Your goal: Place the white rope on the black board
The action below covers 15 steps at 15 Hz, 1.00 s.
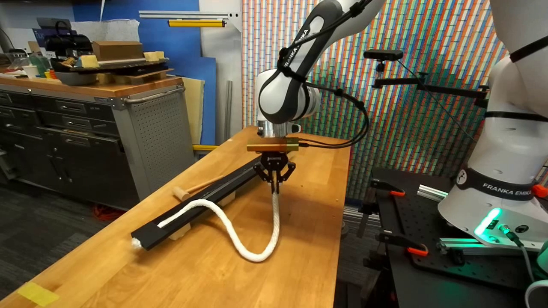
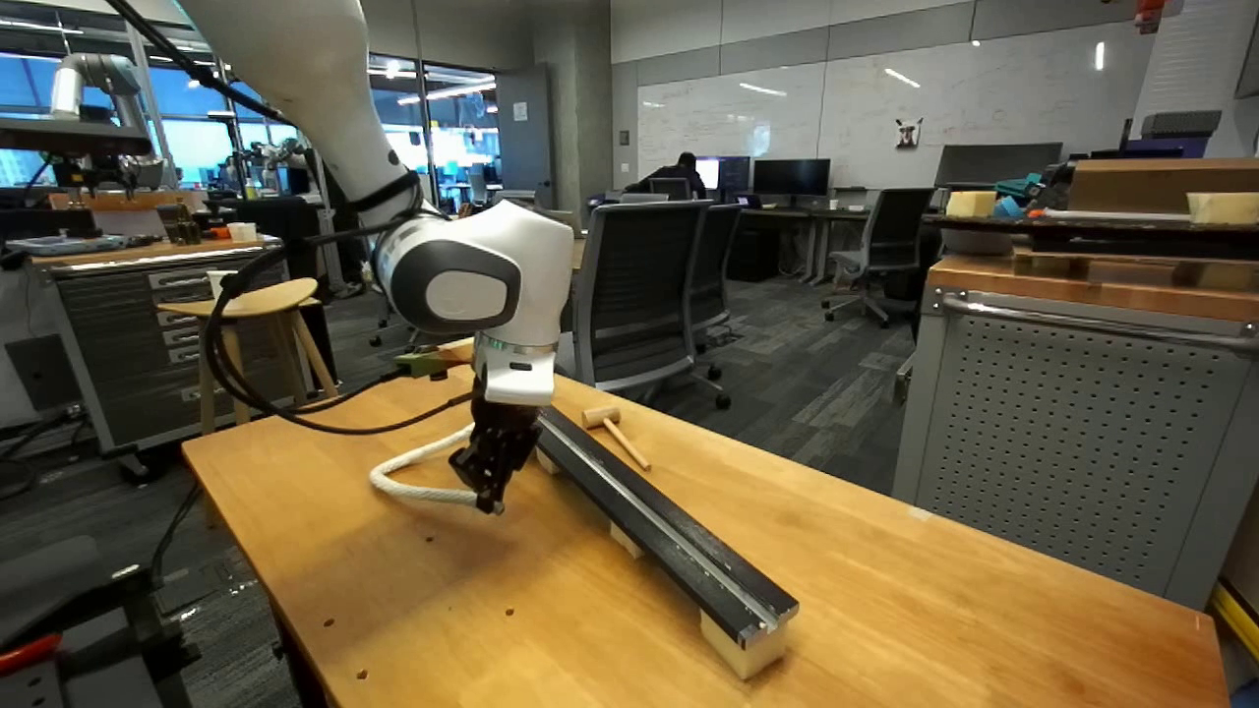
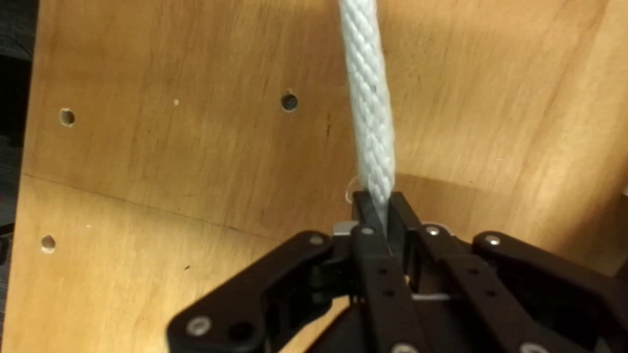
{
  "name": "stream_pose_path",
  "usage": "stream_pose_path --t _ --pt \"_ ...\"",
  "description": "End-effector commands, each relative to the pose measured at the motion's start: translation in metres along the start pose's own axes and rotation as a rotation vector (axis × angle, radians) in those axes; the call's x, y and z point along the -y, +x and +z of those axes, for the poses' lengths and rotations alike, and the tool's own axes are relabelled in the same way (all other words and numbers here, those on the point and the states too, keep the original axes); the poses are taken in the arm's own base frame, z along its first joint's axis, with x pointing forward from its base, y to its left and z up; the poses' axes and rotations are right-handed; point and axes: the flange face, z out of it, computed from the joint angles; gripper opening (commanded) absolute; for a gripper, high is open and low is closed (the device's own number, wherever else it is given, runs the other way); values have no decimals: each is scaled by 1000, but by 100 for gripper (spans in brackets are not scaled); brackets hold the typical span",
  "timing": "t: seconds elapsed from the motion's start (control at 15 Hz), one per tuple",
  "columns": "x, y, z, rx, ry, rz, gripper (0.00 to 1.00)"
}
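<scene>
A white robot arm (image 1: 280, 98) reaches over a light wooden counter (image 1: 306, 239), its wrist pointing down. The black fingers (image 3: 375, 250) grip a thick white rope (image 1: 256, 257) from two sides, above the counter; in the wrist view its braided surface runs straight in between them. Near the fingers, but apart from them, a long, narrow black board (image 2: 655, 521) sits raised off the counter on pale blocks (image 2: 745, 651), a lighter strip running along its length. The rope is only partly on the board: in an exterior view, one end lies lengthwise on it, then the cord passes over the edge, sweeps down into a deep U and climbs to the fingers. I cannot tell whether the bottom of that U touches the counter. Just beside the board, on the side away from the fingers, lies a small wooden mallet (image 2: 601, 417). A piece of yellow tape (image 1: 37, 293) lies flat near the counter's edge. Farther off in the room, a person (image 2: 689, 169) in dark clothing sits near a dark monitor (image 2: 790, 177), past some office chairs (image 2: 639, 285).
</scene>
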Motion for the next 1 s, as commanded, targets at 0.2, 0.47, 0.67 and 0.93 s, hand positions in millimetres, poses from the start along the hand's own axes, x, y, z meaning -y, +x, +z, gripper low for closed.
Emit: stream_pose_path --t 0.2,0.47,0.67,0.93 --pt "-7 13 -70 -1 110 -7 3" --pt "-8 32 -108 -4 165 32 3" --pt "-11 50 -138 -4 213 82 3" --pt "-17 76 -175 20 282 151 3"
